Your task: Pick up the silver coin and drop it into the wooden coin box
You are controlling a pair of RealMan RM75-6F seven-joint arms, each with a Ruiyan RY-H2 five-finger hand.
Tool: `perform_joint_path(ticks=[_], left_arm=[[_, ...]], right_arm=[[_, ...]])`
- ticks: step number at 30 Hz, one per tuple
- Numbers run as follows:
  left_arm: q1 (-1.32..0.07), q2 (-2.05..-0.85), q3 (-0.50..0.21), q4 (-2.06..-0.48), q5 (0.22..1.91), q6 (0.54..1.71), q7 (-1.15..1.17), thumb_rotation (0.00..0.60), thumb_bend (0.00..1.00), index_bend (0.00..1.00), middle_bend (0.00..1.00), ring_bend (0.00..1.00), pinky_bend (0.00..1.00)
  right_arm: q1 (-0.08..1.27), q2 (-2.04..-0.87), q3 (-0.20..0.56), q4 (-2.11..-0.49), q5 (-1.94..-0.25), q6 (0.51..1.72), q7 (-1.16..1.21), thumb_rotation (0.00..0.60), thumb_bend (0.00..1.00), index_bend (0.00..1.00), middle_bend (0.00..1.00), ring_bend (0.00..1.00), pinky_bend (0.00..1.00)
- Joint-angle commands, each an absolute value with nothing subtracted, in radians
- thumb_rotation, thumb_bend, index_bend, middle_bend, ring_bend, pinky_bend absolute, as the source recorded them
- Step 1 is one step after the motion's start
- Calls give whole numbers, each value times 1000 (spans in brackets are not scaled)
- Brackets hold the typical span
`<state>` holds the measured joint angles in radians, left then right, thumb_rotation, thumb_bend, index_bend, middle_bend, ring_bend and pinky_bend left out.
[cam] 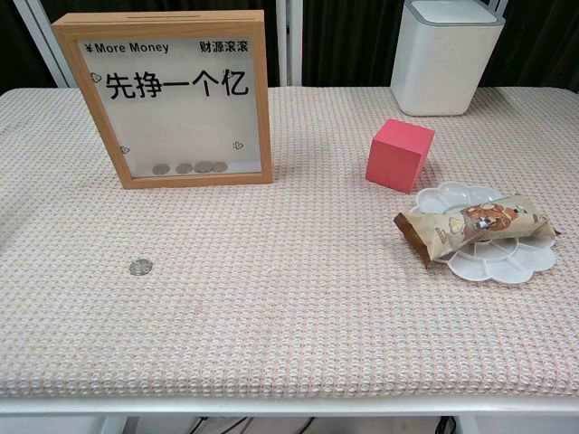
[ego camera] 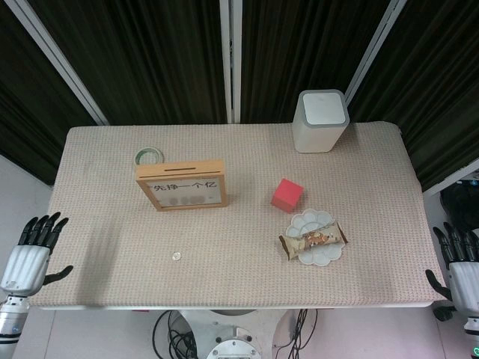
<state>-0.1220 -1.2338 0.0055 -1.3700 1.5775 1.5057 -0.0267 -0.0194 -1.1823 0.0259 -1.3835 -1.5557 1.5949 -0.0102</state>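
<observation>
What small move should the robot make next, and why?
Probably bring the left hand over the table toward the coin. The coin lies flat on the mat, in front of the box and nearer the left side. Both hands hang off the table edges, holding nothing, and the right hand is much farther from the coin.

A red cube (ego camera: pixel 287 194) sat on the woven-covered desk (ego camera: pixel 112 239), just behind a white flower-shaped dish (ego camera: pixel 314 238) with a wrapped snack bar (ego camera: pixel 313 240) lying across it. A white bin (ego camera: pixel 321 120) stood at the far edge, and a tape roll (ego camera: pixel 149 156) lay far left.
</observation>
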Motion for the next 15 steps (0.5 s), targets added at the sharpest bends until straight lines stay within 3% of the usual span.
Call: perform_joint_path(ticks=[1, 15], left_arm=[[-126, -1227, 13, -1374, 1587, 1498, -36, 600, 117, 74, 0, 0, 0], [-128, -1222, 43, -1406, 1652, 1509, -68, 600, 130, 74, 0, 0, 7]], right_arm=[[-18, -1184, 28, -1382, -1553, 1590, -8, 600, 219, 0, 0, 0, 0], [-14, -1187, 35, -1369, -1543, 1576, 14, 600, 219, 0, 0, 0, 0]])
